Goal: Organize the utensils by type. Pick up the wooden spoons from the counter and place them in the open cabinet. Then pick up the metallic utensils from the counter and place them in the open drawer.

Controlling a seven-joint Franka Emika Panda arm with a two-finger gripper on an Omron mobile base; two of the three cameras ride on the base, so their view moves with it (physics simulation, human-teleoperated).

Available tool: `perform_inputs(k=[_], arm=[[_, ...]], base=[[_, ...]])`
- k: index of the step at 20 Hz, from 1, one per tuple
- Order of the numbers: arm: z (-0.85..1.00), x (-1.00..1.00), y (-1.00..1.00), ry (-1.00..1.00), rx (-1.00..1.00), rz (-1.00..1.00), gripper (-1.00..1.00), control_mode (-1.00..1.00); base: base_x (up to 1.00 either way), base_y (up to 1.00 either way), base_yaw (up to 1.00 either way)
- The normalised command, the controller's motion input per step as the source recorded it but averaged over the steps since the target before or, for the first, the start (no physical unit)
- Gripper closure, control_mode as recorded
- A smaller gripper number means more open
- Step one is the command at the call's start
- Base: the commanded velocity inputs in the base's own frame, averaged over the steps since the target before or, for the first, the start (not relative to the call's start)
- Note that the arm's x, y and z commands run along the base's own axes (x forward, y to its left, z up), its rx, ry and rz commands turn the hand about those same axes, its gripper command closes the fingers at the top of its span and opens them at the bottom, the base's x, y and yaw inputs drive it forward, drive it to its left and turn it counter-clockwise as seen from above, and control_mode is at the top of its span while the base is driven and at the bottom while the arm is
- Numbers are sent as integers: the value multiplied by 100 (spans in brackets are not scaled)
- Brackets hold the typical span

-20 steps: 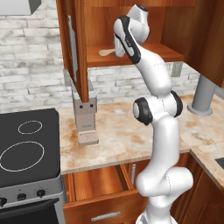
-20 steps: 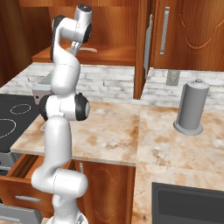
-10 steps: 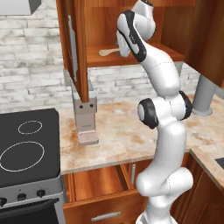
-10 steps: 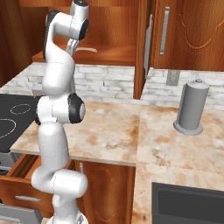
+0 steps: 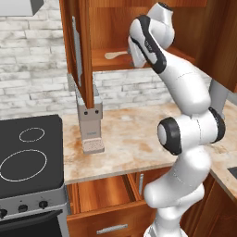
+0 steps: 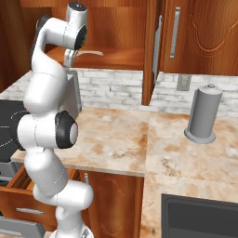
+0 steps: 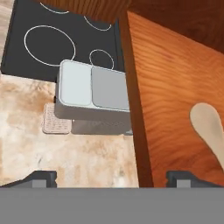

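Observation:
A wooden spoon [image 5: 115,55] lies on the shelf [image 5: 106,62] of the open cabinet; its pale bowl [image 7: 209,124] shows at the right of the hand view and its handle [image 6: 91,53] in the right base view. My gripper [image 7: 111,178] hangs open and empty at the shelf's front edge, just left of the spoon, high above the counter [image 7: 65,153]. The hand [image 6: 69,58] sits at the cabinet opening. The open drawer [image 5: 104,194] sticks out below the counter. The metallic utensils are out of view.
A grey boxy appliance [image 5: 90,122] stands on the counter under the open cabinet door [image 5: 78,51], with a small pad [image 5: 93,146] before it. A black stove [image 5: 28,155] lies left. A grey canister [image 6: 202,114] stands at the right.
The arm's elbow has dropped a little and swung back, drawing the hand back from the shelf. The wooden spoon stays on the shelf. The jaws remain open.

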Motion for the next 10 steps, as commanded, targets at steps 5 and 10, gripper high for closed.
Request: perform_inputs(k=[5,10], arm=[[-21,-88,0,0,0,-8,-100,-100],[-22,-82,0,11,10,-21,-100,-100]], base=[[0,0,0],[0,0,0]])
